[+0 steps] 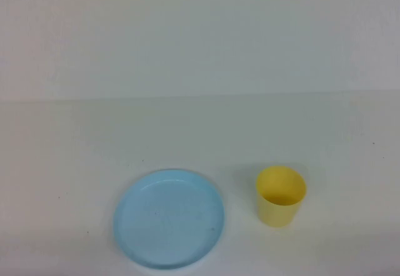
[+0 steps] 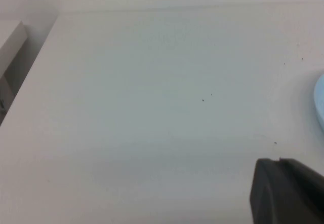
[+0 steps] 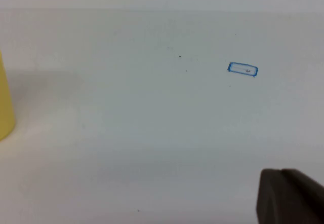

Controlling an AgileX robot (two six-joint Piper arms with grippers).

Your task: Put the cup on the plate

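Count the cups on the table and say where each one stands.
1: the cup stands upright on the table, right of the plate, apart from it. Both grippers are shut and out of the high view.

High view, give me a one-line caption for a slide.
Yellow cup stands upright on the white table, right of the empty blue plate; neither shut gripper in this view.

We see a plain yellow plastic cup (image 1: 280,196) w/ no pattern, a plain pale-blue round plastic plate (image 1: 169,219), a white table (image 1: 75,163), and a small blue-outlined rectangle mark (image 3: 242,69) on it.
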